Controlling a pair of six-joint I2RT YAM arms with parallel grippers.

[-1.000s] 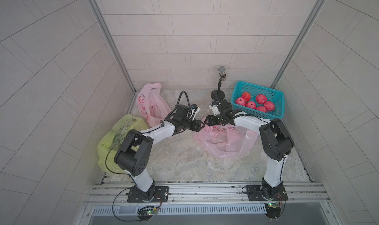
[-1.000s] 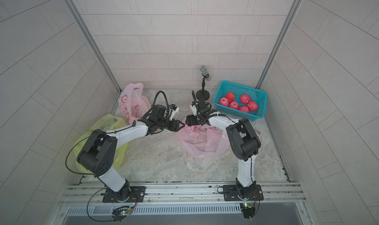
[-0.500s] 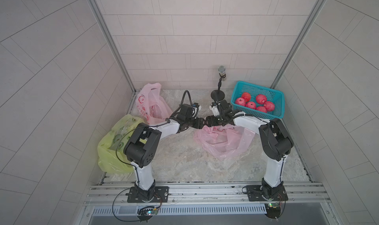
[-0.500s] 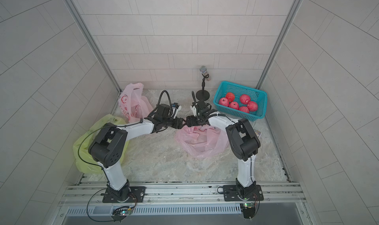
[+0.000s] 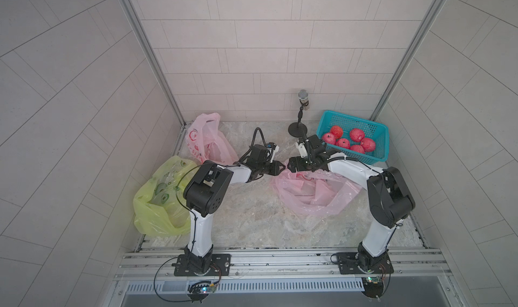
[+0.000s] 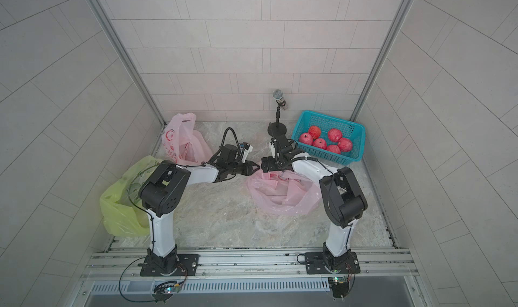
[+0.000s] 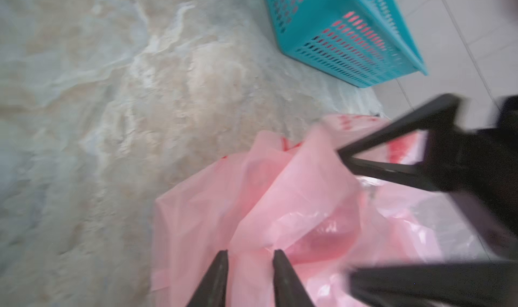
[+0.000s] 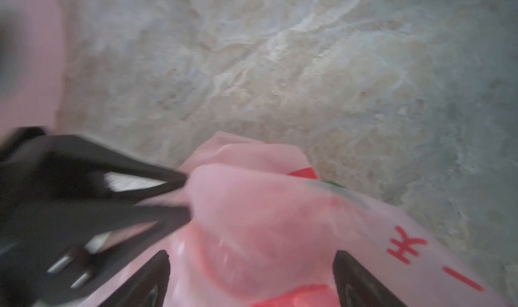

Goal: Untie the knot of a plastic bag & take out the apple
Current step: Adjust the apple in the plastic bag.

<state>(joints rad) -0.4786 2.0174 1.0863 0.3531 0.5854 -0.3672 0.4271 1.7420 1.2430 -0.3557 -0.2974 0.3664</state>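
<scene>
The pink plastic bag (image 5: 314,190) (image 6: 283,193) lies crumpled on the stone floor, right of centre. My two grippers meet at its upper left edge. The left gripper (image 5: 281,168) (image 7: 251,256) has its jaws narrowed on a raised fold of the film. The right gripper (image 5: 290,165) (image 8: 252,260) stands wide open, its fingers on either side of a reddish rounded bulge (image 8: 266,235) under the film. I cannot make out the knot. The apple shows only as that blurred shape through the plastic.
A teal basket (image 5: 361,156) (image 7: 344,39) holding several red apples stands at the back right, close behind the right wrist. A microphone on a stand (image 5: 302,95) is at the back. Another pink bag (image 5: 207,140) and a yellow-green bag (image 5: 159,199) lie at the left.
The left arm has reached right until its gripper meets the right one at the bag. Its jaws have narrowed onto the film, while the right jaws have widened.
</scene>
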